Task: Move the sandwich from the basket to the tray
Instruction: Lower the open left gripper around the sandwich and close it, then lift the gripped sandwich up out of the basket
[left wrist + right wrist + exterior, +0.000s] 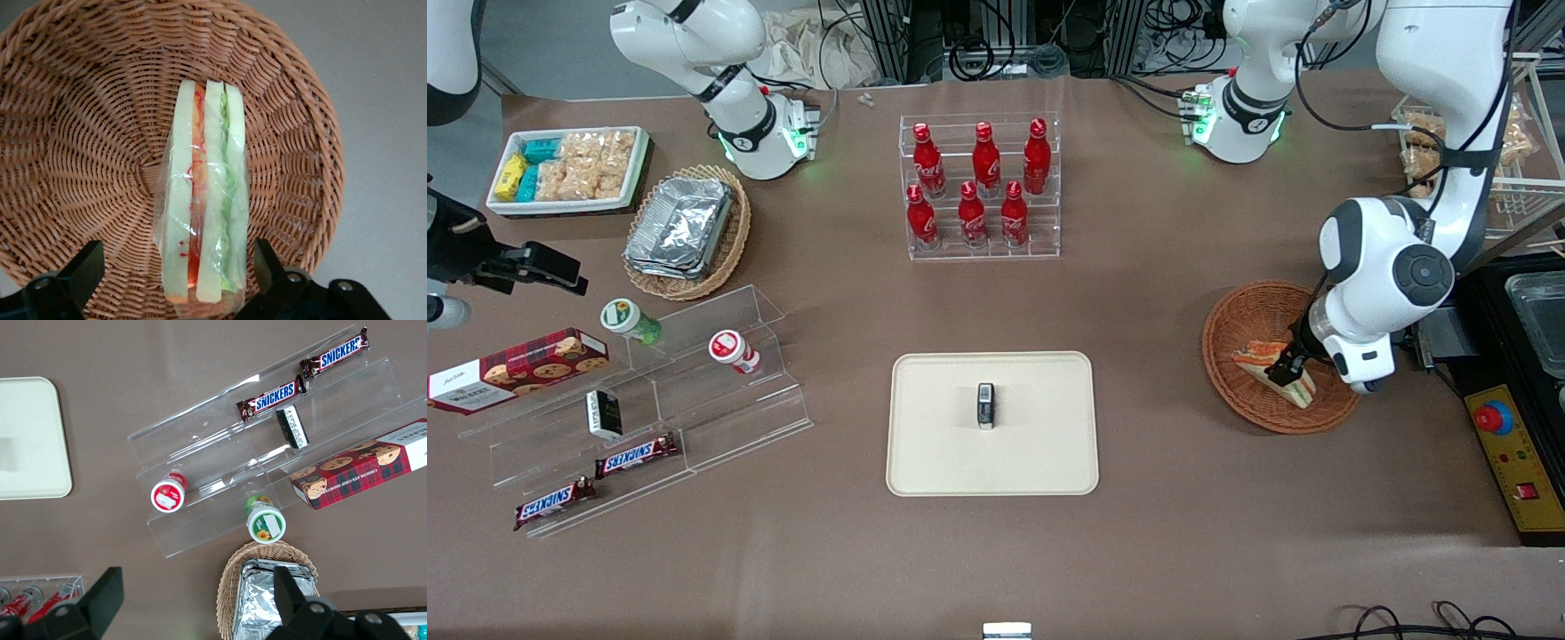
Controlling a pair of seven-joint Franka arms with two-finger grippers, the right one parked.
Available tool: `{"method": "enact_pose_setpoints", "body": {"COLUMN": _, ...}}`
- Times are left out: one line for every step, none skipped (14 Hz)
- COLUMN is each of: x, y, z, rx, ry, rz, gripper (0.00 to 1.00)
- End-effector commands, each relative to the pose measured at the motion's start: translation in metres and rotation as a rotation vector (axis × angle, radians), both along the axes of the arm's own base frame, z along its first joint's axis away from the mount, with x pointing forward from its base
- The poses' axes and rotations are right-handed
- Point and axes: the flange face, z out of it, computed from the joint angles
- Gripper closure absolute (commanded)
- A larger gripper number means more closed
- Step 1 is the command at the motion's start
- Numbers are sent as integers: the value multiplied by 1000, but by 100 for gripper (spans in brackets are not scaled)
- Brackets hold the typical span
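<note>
The sandwich (1258, 356) (203, 200), a plastic-wrapped wedge with orange-red and green filling, lies in the reddish-brown wicker basket (1232, 311) (80, 133) toward the working arm's end of the table. My left gripper (1286, 370) (177, 252) is above the basket, open, with one finger on each side of the sandwich's wide end. One finger is close to the wrapper and the other stands well apart from it. The cream tray (934, 462) (27, 440) lies mid-table, nearer the front camera than the bottles, with a small dark object (985, 405) on it.
A clear rack of red bottles (980, 191) stands mid-table. Toward the parked arm's end are a clear stepped shelf (694, 400) with snack bars and cups, a cookie box (516, 366), a tan basket with foil containers (685, 229) and a white snack bin (569, 169). A yellow control box (1516, 462) lies beside the basket.
</note>
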Motion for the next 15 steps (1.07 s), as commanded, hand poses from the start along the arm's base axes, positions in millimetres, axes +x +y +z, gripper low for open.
{"method": "enact_pose_setpoints", "body": {"x": -4, "y": 0, "z": -10, "rx": 3, "ry": -21, "rz": 18, "gripper": 0}}
{"method": "enact_pose_setpoints", "body": {"x": -4, "y": 0, "z": -14, "rx": 3, "ry": -24, "rz": 19, "gripper": 0}}
{"method": "enact_pose_setpoints", "body": {"x": -4, "y": 0, "z": -19, "rx": 3, "ry": -21, "rz": 19, "gripper": 0}}
{"method": "enact_pose_setpoints", "body": {"x": -4, "y": 0, "z": -19, "rx": 3, "ry": -21, "rz": 19, "gripper": 0}}
{"method": "enact_pose_setpoints", "body": {"x": -3, "y": 0, "z": -19, "rx": 3, "ry": -23, "rz": 19, "gripper": 1}}
{"method": "enact_pose_setpoints", "body": {"x": -3, "y": 0, "z": -19, "rx": 3, "ry": -23, "rz": 18, "gripper": 1}}
{"method": "enact_pose_setpoints", "body": {"x": -3, "y": 0, "z": -21, "rx": 3, "ry": -21, "rz": 18, "gripper": 1}}
{"method": "enact_pose_setpoints", "body": {"x": -3, "y": 0, "z": -22, "rx": 3, "ry": -27, "rz": 16, "gripper": 2}}
{"method": "enact_pose_setpoints", "body": {"x": -3, "y": 1, "z": -24, "rx": 3, "ry": -31, "rz": 18, "gripper": 3}}
{"method": "enact_pose_setpoints", "body": {"x": -3, "y": 2, "z": -26, "rx": 2, "ry": -31, "rz": 18, "gripper": 7}}
{"method": "enact_pose_setpoints", "body": {"x": -3, "y": 2, "z": -27, "rx": 2, "ry": -29, "rz": 17, "gripper": 14}}
{"method": "enact_pose_setpoints", "body": {"x": -3, "y": 2, "z": -28, "rx": 2, "ry": -29, "rz": 17, "gripper": 23}}
{"method": "enact_pose_setpoints", "body": {"x": -2, "y": 2, "z": -28, "rx": 2, "ry": -32, "rz": 15, "gripper": 32}}
{"method": "enact_pose_setpoints", "body": {"x": -2, "y": 2, "z": -27, "rx": 2, "ry": -32, "rz": 15, "gripper": 43}}
{"method": "enact_pose_setpoints", "body": {"x": -2, "y": 2, "z": -27, "rx": 2, "ry": -34, "rz": 15, "gripper": 52}}
